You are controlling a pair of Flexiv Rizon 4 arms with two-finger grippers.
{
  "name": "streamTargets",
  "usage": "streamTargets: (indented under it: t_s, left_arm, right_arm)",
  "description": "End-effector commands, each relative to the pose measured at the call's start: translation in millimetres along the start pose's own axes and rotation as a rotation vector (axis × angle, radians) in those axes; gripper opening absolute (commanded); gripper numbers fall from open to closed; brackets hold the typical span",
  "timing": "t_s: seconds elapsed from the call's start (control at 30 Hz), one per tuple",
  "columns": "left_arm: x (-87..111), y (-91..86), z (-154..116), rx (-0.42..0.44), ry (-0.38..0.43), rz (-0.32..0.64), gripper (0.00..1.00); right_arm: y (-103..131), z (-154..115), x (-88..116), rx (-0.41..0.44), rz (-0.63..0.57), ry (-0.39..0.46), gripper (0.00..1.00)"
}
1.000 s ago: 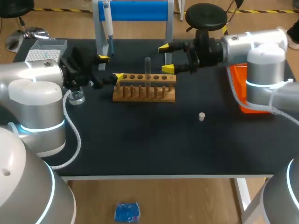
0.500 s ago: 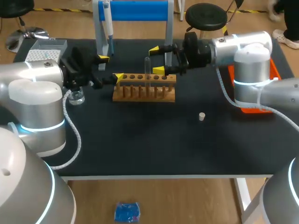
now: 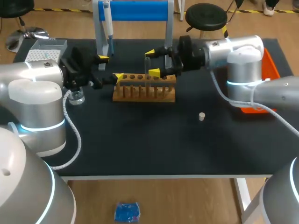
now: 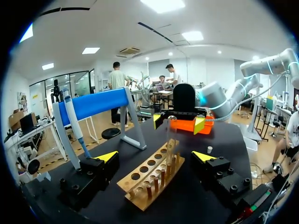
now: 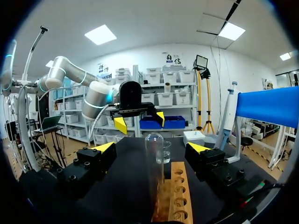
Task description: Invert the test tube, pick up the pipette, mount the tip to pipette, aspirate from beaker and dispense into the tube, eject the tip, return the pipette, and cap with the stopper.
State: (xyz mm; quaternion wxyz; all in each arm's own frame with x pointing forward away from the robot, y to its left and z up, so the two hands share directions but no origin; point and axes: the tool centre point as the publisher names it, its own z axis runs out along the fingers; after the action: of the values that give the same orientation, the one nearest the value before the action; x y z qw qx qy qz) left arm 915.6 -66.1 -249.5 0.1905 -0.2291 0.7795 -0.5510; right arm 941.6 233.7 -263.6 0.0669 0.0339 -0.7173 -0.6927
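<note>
Two grippers face each other across the wooden test-tube rack in the upper middle of the head view. My right gripper comes in from the right with its jaws spread, one yellow tip on each side of the test tube. The right wrist view shows the glass between the fingers, touched by neither.

The tube stands in the rack with its rounded end up, so I judge it to be mouth-down. That would explain the right arm lining up on it: grip, lift, turn over.

My left gripper, jaws also spread, sits at the rack's left end holding nothing, waiting well above the table. The pipette hangs on its blue stand at upper left. The stopper lies alone right of centre.
</note>
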Motion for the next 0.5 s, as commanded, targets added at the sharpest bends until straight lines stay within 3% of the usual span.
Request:
streamTargets:
  t_s: [0.03, 0.5]
  left_arm:
    - [1.2, 1.7, 0.2, 0.007, -0.005, 0.002, 1.00]
    - [1.2, 1.7, 0.2, 0.007, -0.005, 0.002, 1.00]
  right_arm:
    - [-5.4, 2.1, -4.0, -0.016, 0.003, 0.008, 1.00]
    - [-17.4, 3.5, -3.7, -0.026, -0.012, -0.005, 1.00]
